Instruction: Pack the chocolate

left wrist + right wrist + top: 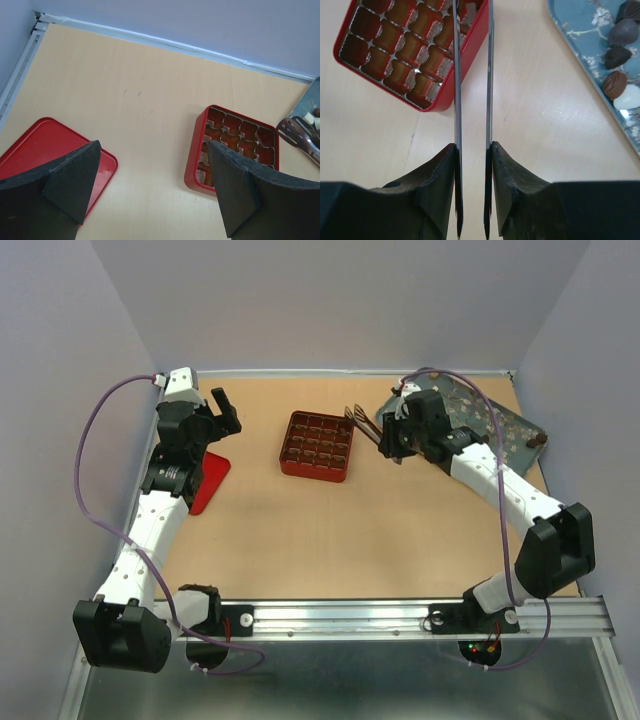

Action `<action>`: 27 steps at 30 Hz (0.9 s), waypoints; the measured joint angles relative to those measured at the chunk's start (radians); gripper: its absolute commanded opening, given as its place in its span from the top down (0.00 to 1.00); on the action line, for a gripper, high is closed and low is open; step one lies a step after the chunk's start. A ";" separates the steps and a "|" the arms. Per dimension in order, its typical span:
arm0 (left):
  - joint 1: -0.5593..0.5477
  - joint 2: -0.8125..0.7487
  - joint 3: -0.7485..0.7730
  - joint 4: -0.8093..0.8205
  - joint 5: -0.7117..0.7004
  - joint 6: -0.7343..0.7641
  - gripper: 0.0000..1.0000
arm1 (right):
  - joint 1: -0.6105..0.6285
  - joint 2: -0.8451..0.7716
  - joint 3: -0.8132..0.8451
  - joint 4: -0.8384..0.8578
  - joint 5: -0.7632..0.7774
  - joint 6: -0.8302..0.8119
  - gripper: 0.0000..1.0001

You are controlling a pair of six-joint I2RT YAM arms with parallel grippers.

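Note:
My right gripper (473,150) is shut on the metal tongs (489,75), whose two arms run forward past the corner of the red gridded box (475,45). Chocolate pieces (615,84), dark brown, reddish brown and cream white, lie on a blue patterned tray (580,37) at the right. In the top view the right gripper (392,440) hangs between the box (317,446) and the tray (500,420). My left gripper (152,170) is open and empty, above bare table between a red lid (45,145) and the box (195,160).
The red lid (210,483) lies flat beside the left arm. The tray (307,102) and the tongs' tips (295,132) show at the left wrist view's right edge. Walls close the table at the back and sides.

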 measured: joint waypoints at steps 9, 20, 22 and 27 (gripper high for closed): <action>0.000 0.000 0.000 0.000 0.000 0.000 0.01 | -0.037 -0.003 0.055 0.002 0.169 -0.028 0.62; 0.000 0.000 0.000 0.000 0.000 0.000 0.01 | -0.238 0.134 0.103 0.046 0.275 -0.037 0.60; 0.000 0.000 0.000 0.000 -0.001 0.000 0.01 | -0.252 0.181 0.106 0.046 0.275 -0.035 0.57; 0.000 0.000 0.000 0.000 -0.004 0.000 0.01 | -0.270 0.266 0.145 0.047 0.281 -0.024 0.56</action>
